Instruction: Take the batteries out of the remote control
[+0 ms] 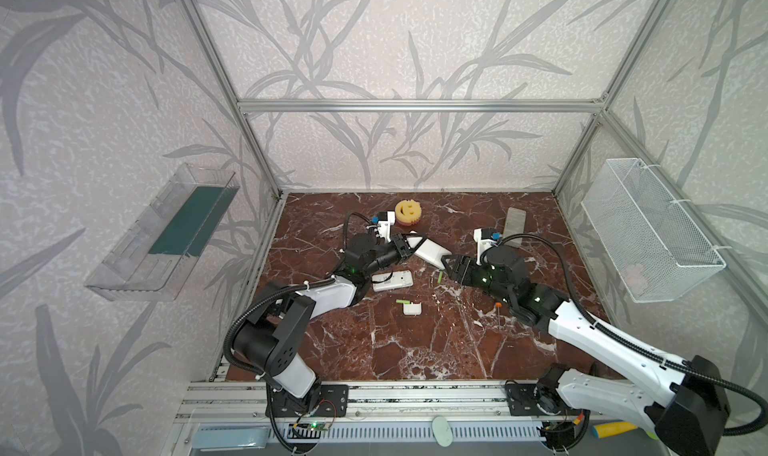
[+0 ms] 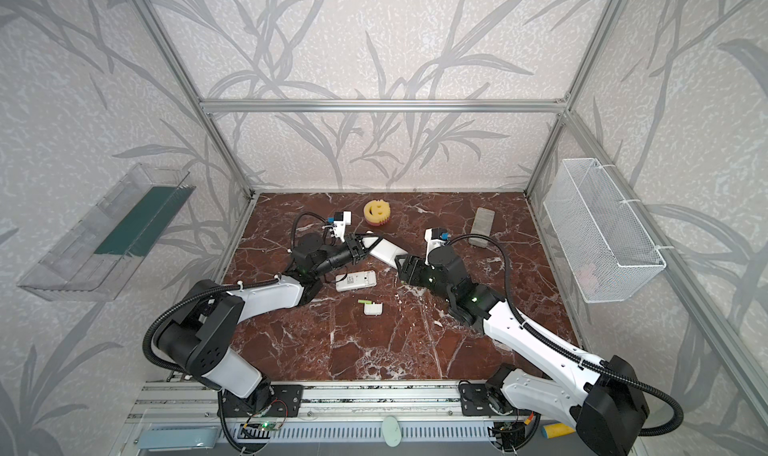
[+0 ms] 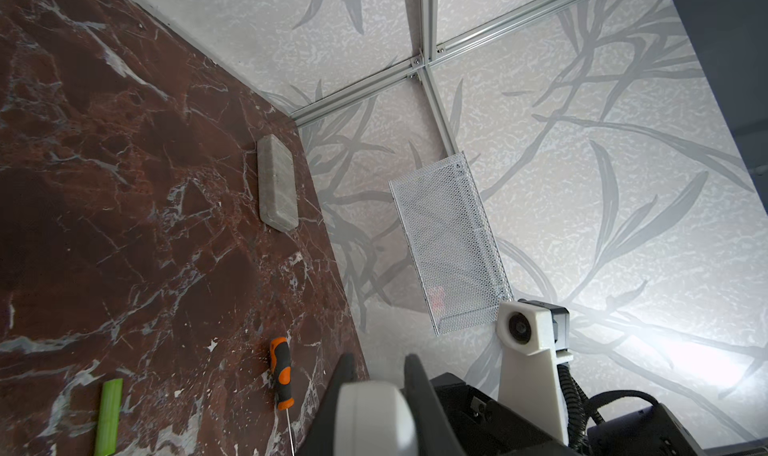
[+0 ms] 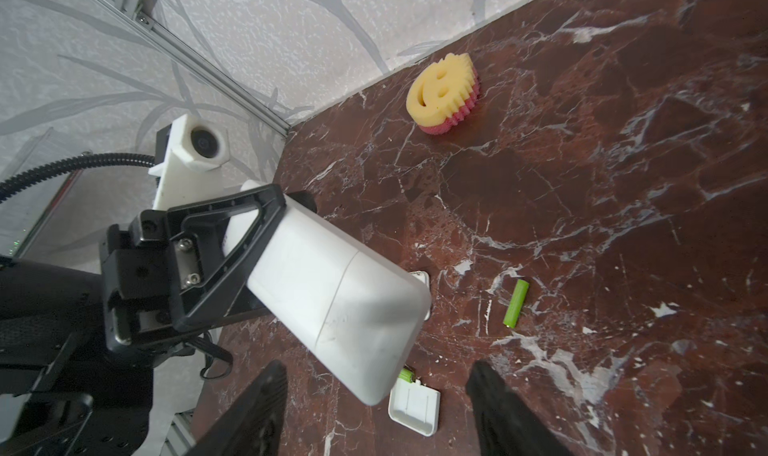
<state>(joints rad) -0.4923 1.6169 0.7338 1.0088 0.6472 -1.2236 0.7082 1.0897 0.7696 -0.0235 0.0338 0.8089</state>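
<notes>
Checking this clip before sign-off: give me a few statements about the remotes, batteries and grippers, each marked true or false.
1. The left gripper holds a white remote off the table. True.
2. The right gripper is shut on that remote. False: its jaws stand open beside the remote's end.
3. A second remote lies on the table. True.
4. All green batteries sit in the wire basket. False: one battery lies on the table.

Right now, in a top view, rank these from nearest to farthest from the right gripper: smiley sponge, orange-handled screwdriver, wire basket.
From the right gripper, open beside the held remote:
1. Orange-handled screwdriver, on the table toward the front.
2. Smiley sponge, toward the back wall.
3. Wire basket, on the right wall.
</notes>
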